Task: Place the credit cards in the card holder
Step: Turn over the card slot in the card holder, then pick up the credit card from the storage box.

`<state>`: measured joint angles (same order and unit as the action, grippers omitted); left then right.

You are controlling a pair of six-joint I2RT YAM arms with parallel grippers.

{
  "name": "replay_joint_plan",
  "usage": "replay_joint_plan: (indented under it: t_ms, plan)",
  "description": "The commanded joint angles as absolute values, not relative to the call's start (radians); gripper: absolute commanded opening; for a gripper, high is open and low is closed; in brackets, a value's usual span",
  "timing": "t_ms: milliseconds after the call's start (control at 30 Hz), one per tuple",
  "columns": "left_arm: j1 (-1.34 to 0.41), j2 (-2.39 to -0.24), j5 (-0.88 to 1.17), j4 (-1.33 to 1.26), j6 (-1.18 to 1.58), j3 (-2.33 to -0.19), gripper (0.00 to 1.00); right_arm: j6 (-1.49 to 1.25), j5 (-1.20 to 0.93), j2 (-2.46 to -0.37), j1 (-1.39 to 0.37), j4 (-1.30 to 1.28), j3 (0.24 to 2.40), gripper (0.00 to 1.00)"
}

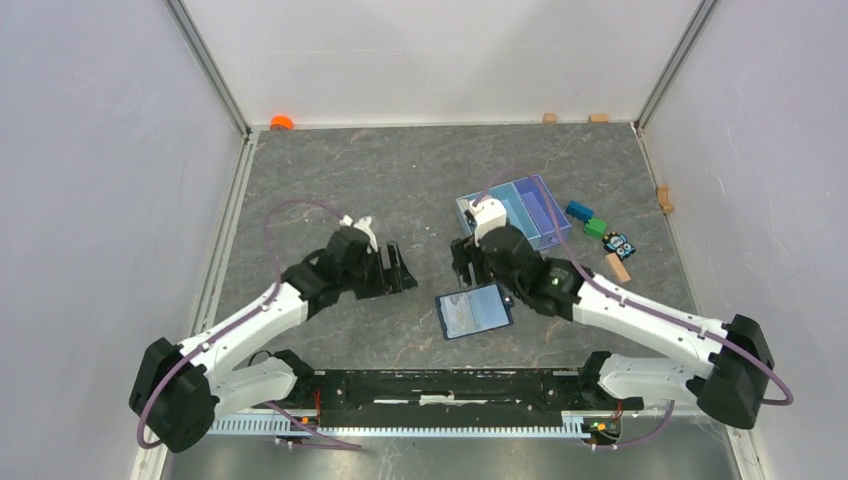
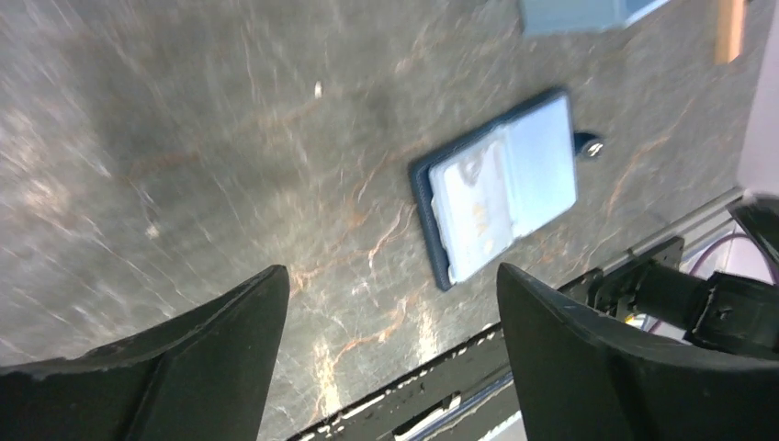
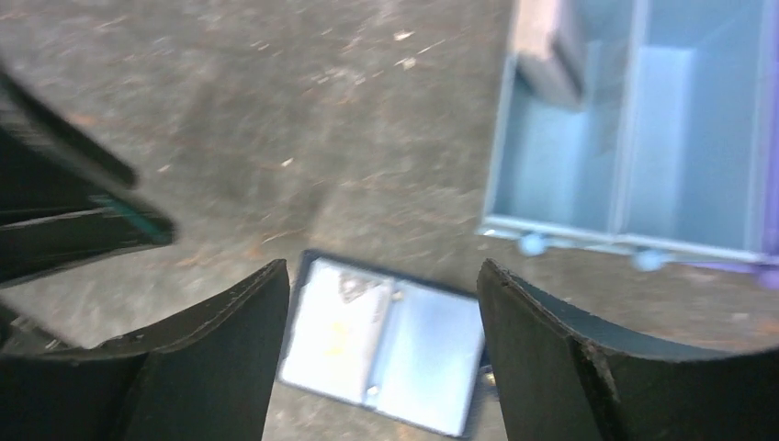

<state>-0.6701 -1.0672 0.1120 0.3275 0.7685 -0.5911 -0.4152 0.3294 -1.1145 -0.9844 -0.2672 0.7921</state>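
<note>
Top view: the card holder (image 1: 475, 311) lies open on the bench (image 1: 380, 180) between the arms, with the left claw (image 1: 396, 268) and right claw (image 1: 462, 262) both spread wide and empty. The left wrist view shows a pale credit card (image 2: 470, 209) tucked in one pocket. Only the right wrist view catches a grey piece (image 3: 548, 50) in the tray (image 3: 629, 119). It's blurry, maybe another card, so I'd guess grabbing that comes next.

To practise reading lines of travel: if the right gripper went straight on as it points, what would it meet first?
Probably the open card holder on the table, framed by the open right gripper; depth is unclear, so it might land on bare table just beyond it.
</note>
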Motion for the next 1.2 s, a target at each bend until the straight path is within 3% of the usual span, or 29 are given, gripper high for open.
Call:
replay_joint_plan:
  t_ms: [0, 100, 600, 1167]
  plan:
    - [-0.562, -1.044, 0.218, 0.508, 0.572, -0.775, 0.92, -0.242, 0.406, -1.192, -0.859, -0.448, 0.934, 0.8]
    - [-0.497, -1.065, 0.213, 0.594, 0.48, -0.879, 1.0, -0.168, 0.336, -1.239, -0.77, -0.428, 0.986, 0.86]
    - [-0.394, -1.125, 0.026, 0.612, 0.25, -0.99, 1.0, -0.009, 0.274, -1.658, -0.674, -0.414, 1.346, 0.94]
    - [-0.384, -1.132, 0.041, 0.589, 0.236, -0.956, 1.0, -0.023, 0.368, -1.96, -0.67, -0.424, 1.519, 0.89]
